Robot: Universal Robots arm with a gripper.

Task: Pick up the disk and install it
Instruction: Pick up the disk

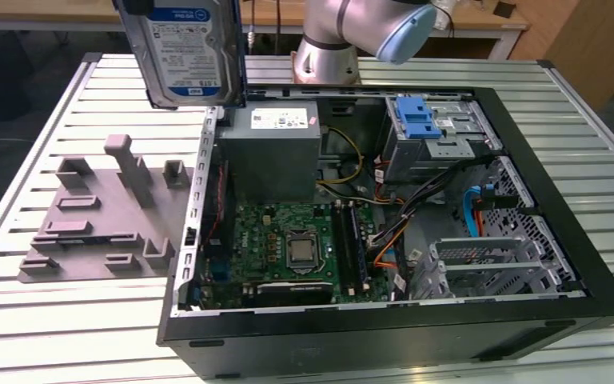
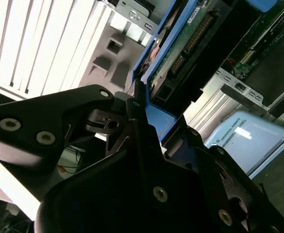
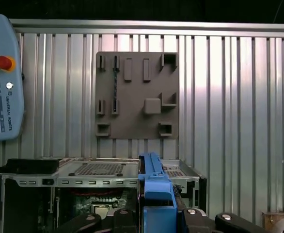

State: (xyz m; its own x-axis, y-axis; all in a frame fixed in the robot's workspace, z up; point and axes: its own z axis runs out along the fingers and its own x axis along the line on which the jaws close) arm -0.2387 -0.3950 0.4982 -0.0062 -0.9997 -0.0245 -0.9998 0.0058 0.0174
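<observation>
Above the bench (image 1: 41,336), at the exterior view's upper left, your disk (image 1: 185,52) is off the surface and upright, its white-and-blue label facing the camera. It sits over the edge where the grey fixture plate (image 1: 93,224) meets the open computer case (image 1: 574,272), above the power-supply box (image 1: 269,152). In the second wrist view you see the tool (image 2: 154,121) clamped on the disk's blue rail frame, black fingers on either side. The drive cage (image 1: 435,140) with its blue latch stands further toward the exterior view's right, apart from the disk.
</observation>
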